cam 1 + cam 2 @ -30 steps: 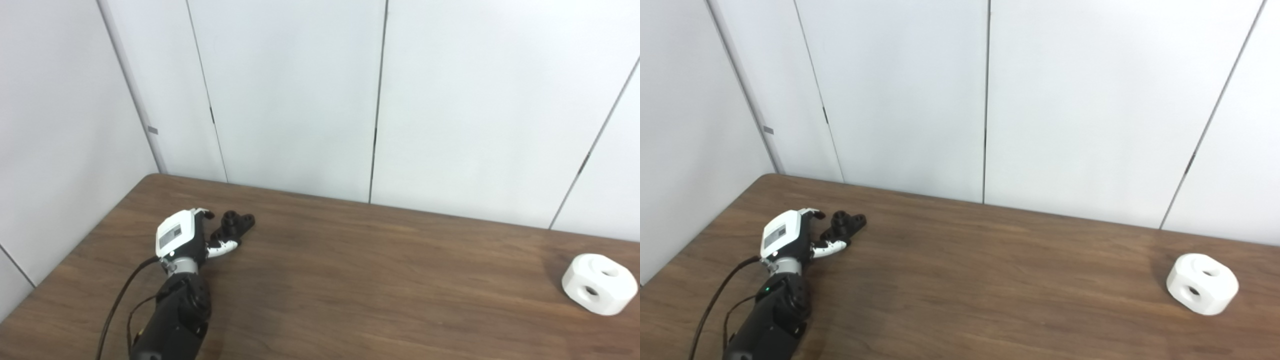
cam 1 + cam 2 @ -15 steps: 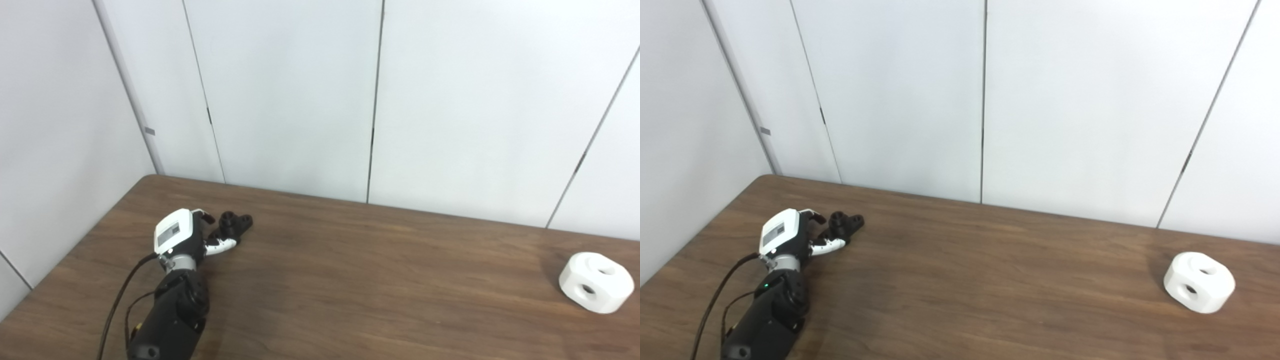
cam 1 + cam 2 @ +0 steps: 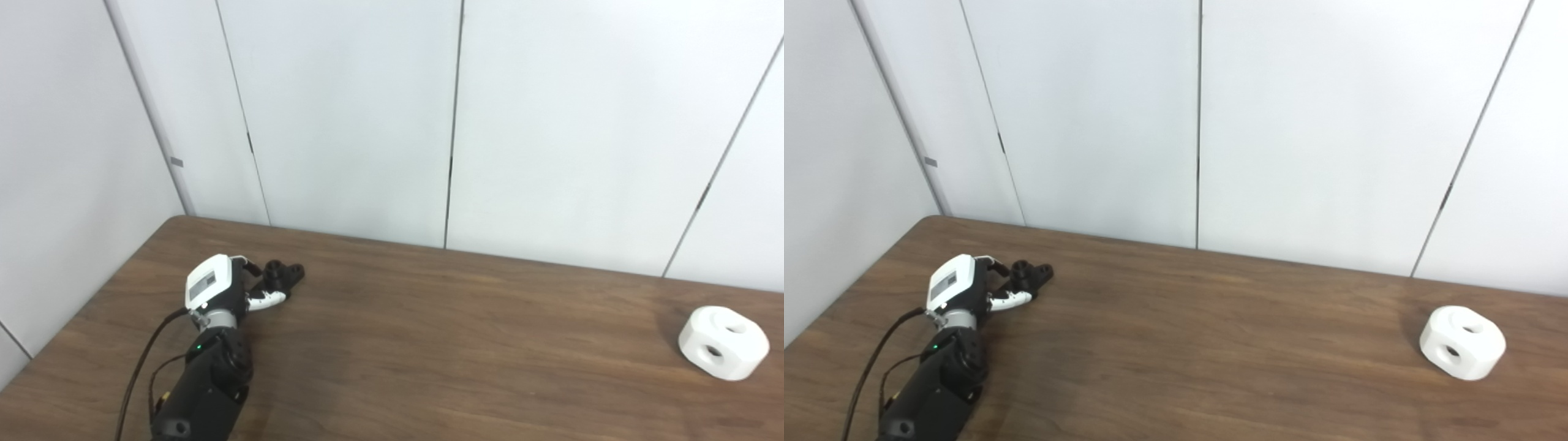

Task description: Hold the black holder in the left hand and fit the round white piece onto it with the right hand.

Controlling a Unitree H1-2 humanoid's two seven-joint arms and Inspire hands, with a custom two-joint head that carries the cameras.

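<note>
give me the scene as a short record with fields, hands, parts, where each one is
left robot hand: at the far left of the table, fingers curled around the near end of the black holder; whether the grip has closed cannot be told
right robot hand: not in view
black holder: lying on the table, far end sticking out beyond the fingers
round white piece: on the table at the far right, apart from everything, holes visible in its top and side
table: dark wood, against white wall panels
task stage: white piece not yet fitted
</note>
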